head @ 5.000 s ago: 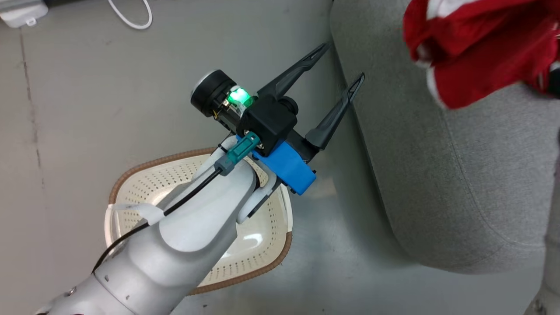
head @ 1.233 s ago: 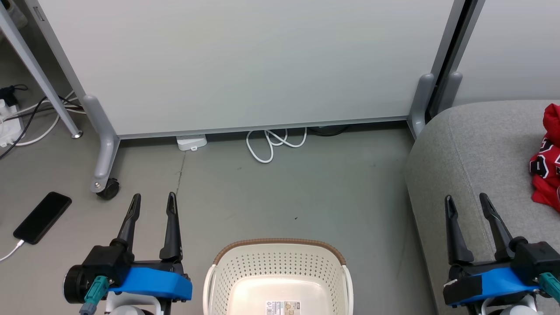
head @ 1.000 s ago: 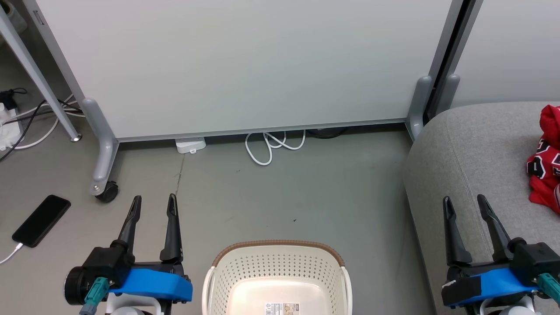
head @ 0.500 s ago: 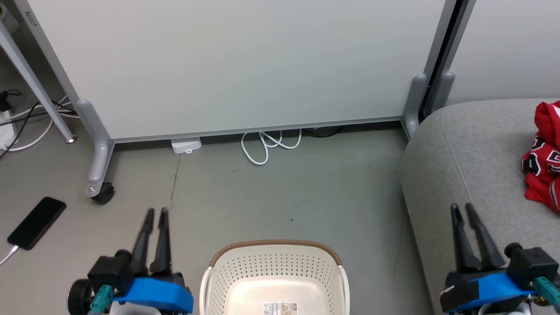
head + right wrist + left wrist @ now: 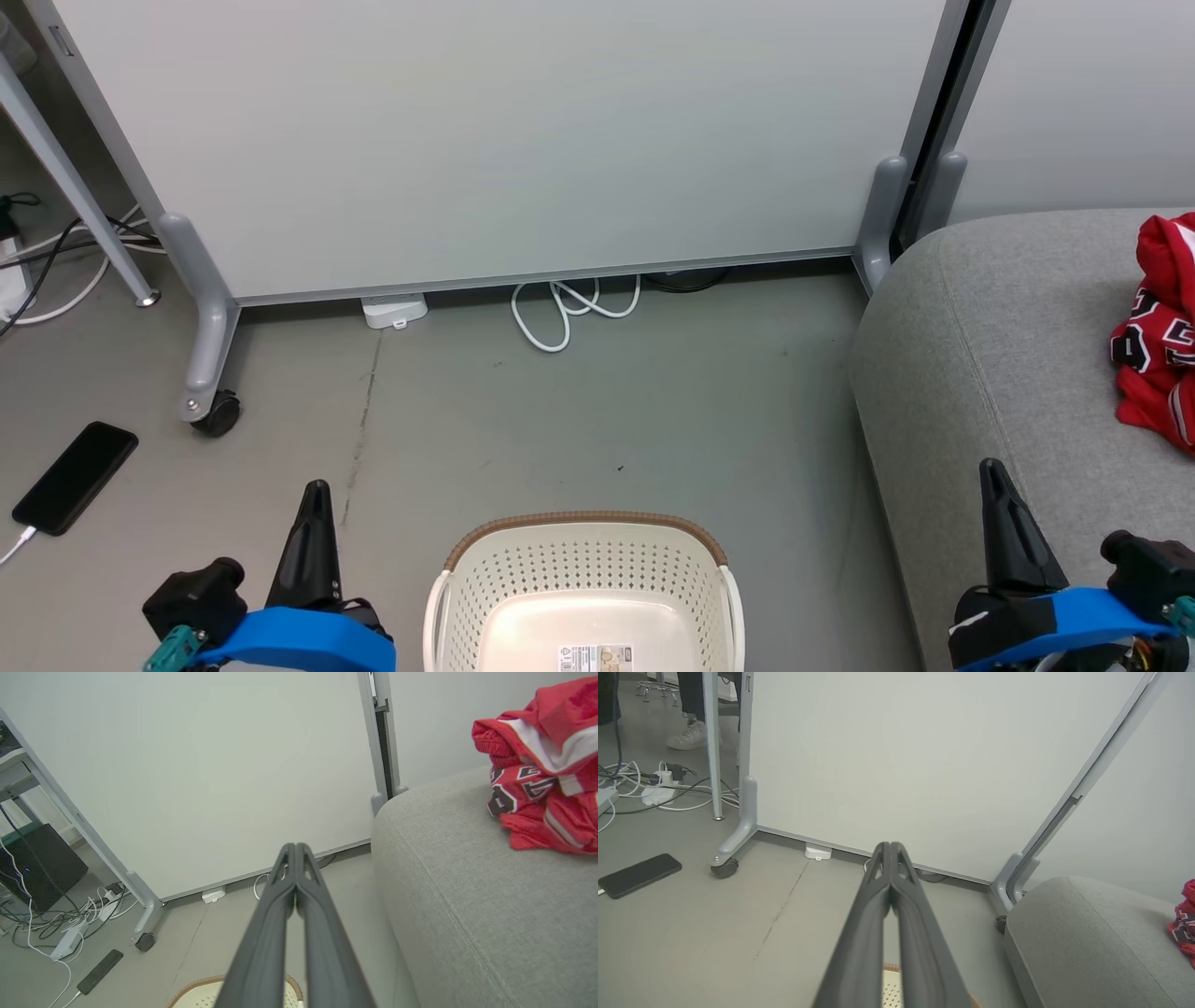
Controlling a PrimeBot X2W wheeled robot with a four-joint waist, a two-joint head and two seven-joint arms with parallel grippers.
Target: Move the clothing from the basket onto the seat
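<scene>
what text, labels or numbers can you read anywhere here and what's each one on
No text here reads cleanly enough to quote.
clothing: black-and-white block characters on the red jersey, crumpled and partly folded under; not legible as a word or number.
sticker on the floor of the basket: printed label, too small to read.

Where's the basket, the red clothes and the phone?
basket (image 5: 583, 565): head view, far holey wall.
red clothes (image 5: 518, 788): right wrist view, lettered jersey part.
phone (image 5: 75, 478): head view, middle of its screen.
</scene>
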